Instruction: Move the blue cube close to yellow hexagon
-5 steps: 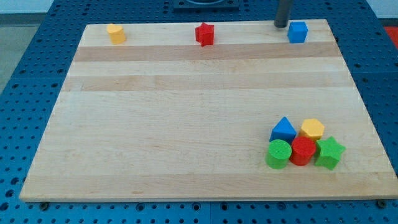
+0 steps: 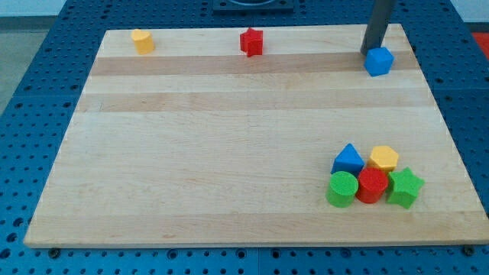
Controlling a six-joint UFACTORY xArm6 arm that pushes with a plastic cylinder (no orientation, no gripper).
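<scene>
The blue cube (image 2: 379, 61) sits near the board's top right corner. My tip (image 2: 370, 50) is right against its upper left side, the dark rod rising from there to the view's top. The yellow hexagon (image 2: 383, 158) lies at the lower right, in a tight cluster of blocks, well below the blue cube.
The cluster also holds a blue triangle (image 2: 348, 160), a green cylinder (image 2: 342, 189), a red cylinder (image 2: 373, 186) and a green star (image 2: 405, 187). A red star (image 2: 251, 41) and a yellow block (image 2: 141, 40) sit along the top edge of the wooden board (image 2: 229, 137).
My tip moved right and downward, and the blue cube shifted right and down the view, with a slight turn.
</scene>
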